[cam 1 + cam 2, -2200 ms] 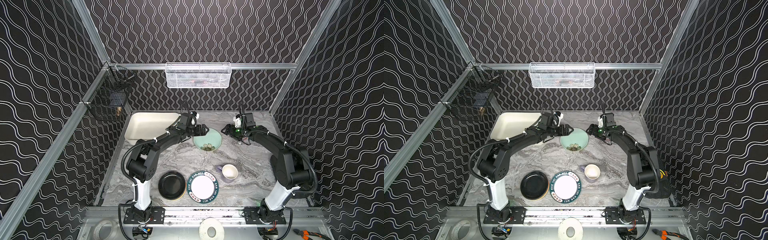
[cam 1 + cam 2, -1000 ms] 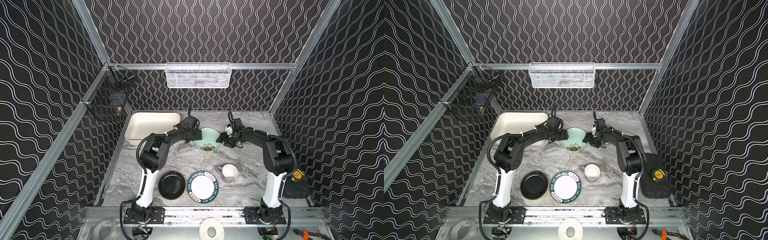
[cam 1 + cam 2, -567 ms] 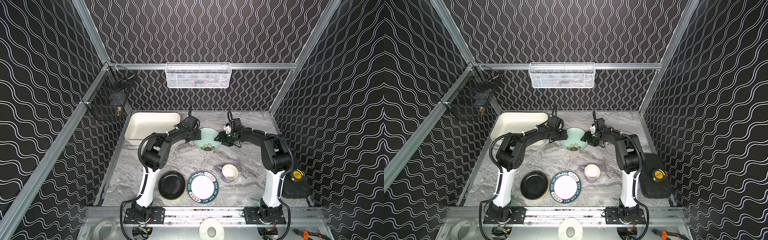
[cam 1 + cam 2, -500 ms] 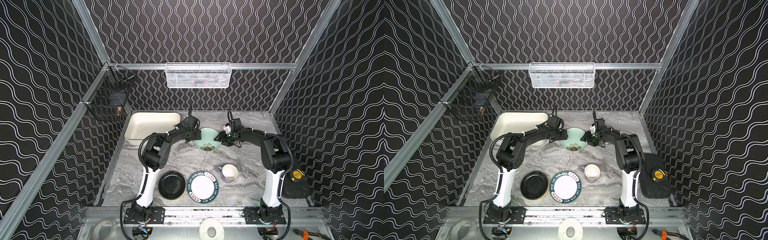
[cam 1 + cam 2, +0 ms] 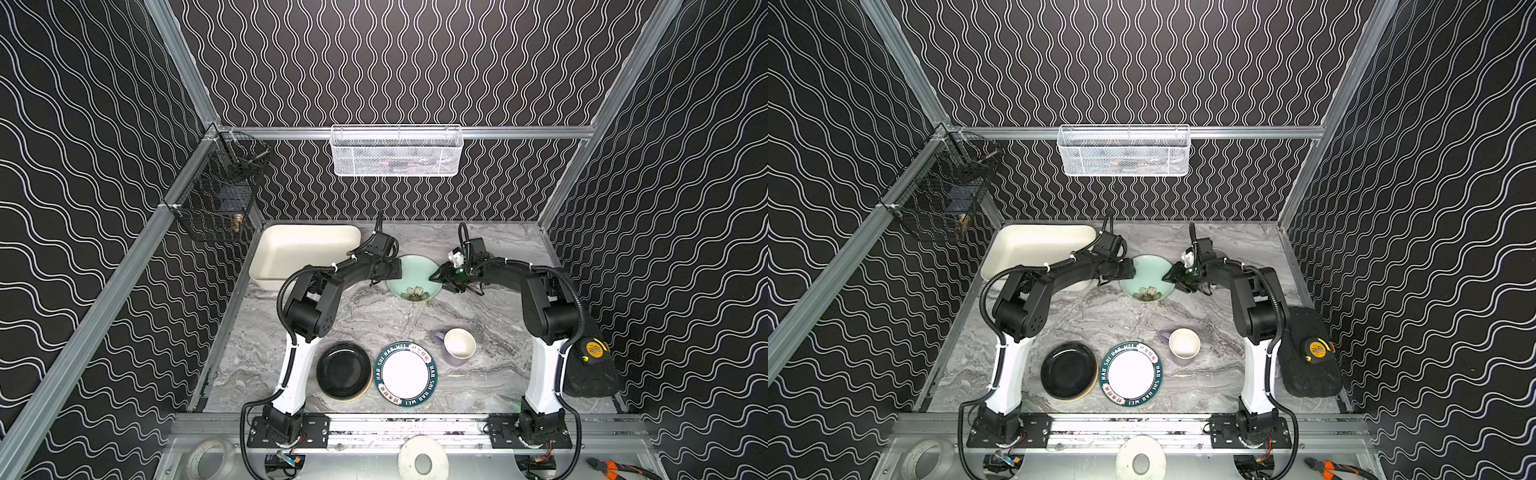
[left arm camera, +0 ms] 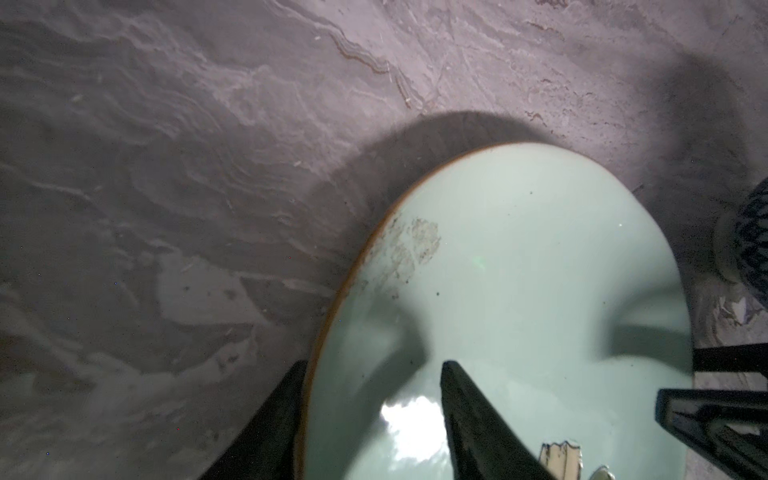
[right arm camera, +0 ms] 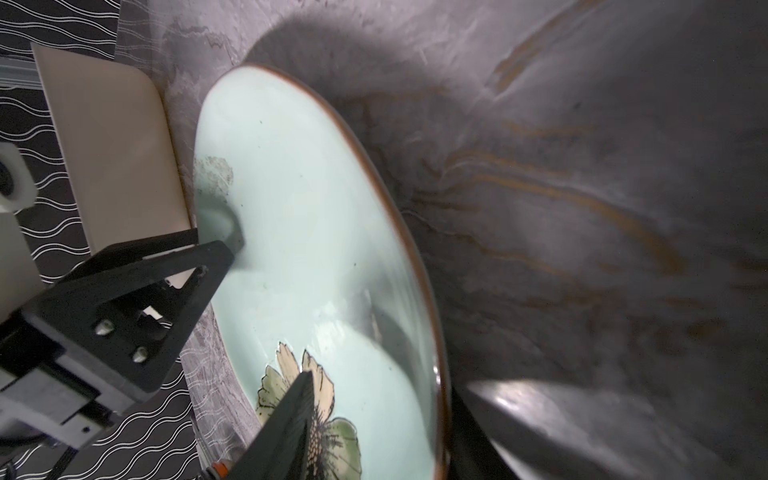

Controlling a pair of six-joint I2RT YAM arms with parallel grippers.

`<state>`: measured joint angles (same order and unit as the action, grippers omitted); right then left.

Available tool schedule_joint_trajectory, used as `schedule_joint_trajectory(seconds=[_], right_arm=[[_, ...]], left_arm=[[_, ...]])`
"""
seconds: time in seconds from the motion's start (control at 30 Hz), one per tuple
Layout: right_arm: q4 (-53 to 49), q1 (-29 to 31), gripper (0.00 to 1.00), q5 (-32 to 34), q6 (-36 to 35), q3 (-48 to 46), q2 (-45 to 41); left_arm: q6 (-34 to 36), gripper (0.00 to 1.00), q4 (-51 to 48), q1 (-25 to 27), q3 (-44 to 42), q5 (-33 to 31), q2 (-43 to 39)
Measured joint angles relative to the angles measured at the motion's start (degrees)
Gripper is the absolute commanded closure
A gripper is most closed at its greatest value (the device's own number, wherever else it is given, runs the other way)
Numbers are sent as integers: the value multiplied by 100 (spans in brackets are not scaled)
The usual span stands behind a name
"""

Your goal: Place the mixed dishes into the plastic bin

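The mint-green floral plate (image 5: 411, 274) (image 5: 1148, 274) lies on the marble table, right of the cream plastic bin (image 5: 307, 249). My left gripper (image 5: 397, 270) (image 6: 374, 365) is open and straddles the plate's left rim, one finger outside and one over the glaze. On the opposite rim my right gripper (image 5: 436, 276) (image 7: 380, 382) is also open, with one finger over the painted flower and one outside the edge. Near the front sit a black plate (image 5: 343, 370), a white plate with a lettered green rim (image 5: 406, 373) and a lavender mug (image 5: 457, 345).
A white wire-mesh basket (image 5: 397, 151) hangs on the back wall. A black wire basket (image 5: 216, 199) hangs at the left rail. A black pouch with a tape measure (image 5: 590, 365) lies by the right arm's base. A dark-patterned rounded thing (image 6: 752, 237) stands just right of the plate.
Both arms came down from above the plate to its two rims. Over the last second both pairs of jaws have narrowed around the rim. The plate has not moved.
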<state>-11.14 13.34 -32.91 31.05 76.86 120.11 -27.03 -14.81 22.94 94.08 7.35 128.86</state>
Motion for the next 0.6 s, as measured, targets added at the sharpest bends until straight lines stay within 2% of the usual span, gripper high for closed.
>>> schedule_joint_trajectory(seconds=[0.23, 0.5, 0.6], right_arm=[[50, 20, 59, -7, 101, -28, 7], [514, 37, 60, -328, 195, -291, -15], [551, 44, 69, -378, 234, -332, -17]], left_arm=[[13, 48, 127, 4, -39, 9, 28], [35, 52, 393, 22, -170, -11, 28], [37, 51, 476, 33, -232, -7, 0]])
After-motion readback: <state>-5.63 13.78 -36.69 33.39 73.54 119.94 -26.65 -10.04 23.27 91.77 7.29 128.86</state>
